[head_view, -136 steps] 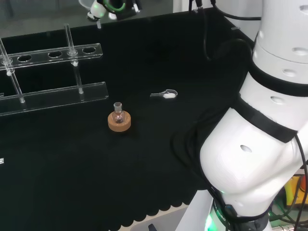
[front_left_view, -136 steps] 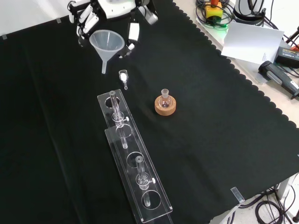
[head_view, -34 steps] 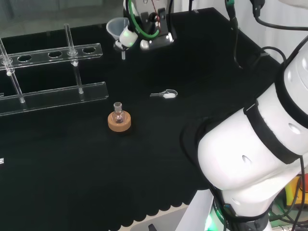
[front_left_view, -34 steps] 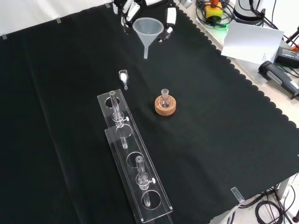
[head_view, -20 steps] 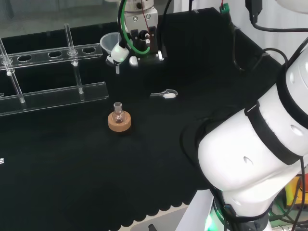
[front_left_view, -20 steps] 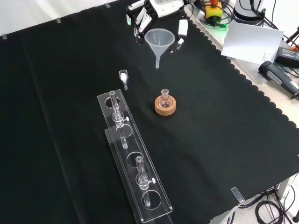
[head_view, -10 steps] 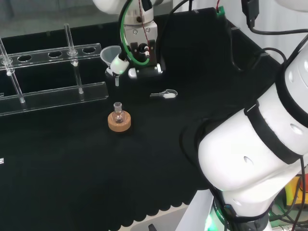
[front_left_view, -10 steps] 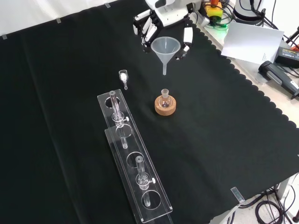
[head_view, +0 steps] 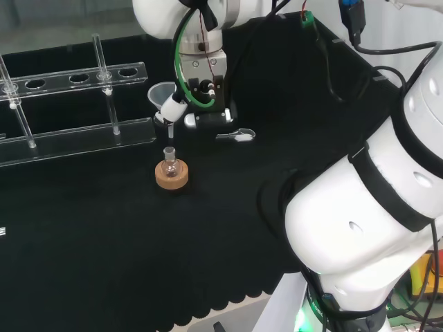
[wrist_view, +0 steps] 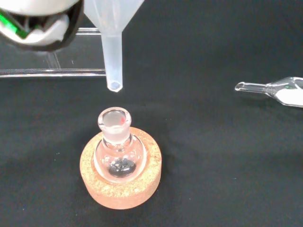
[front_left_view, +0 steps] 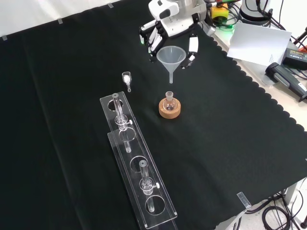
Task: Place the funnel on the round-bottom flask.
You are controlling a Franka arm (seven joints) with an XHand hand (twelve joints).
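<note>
Clear plastic funnel (front_left_view: 171,58) is hanging upright in the hand (front_left_view: 169,29), fingers curled round its cone, stem tip hovering just above and a touch off the open neck of the round-bottom flask (wrist_view: 115,145) that's sitting in its cork ring (wrist_view: 121,185) on the worktop

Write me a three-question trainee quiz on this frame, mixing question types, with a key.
1. True or false: the funnel stem is already inside the neck of the round-bottom flask.
2. What does the flask sit on? A) a red ribbed ring B) a cork ring C) bare cloth
3. In the front view, what lies on the cloth to the left of the funnel?

Key:
1. False; the stem tip hangs above the neck, apart from it, with the hand holding the funnel.
2. B
3. A small glass scoop with white powder in it.
</note>
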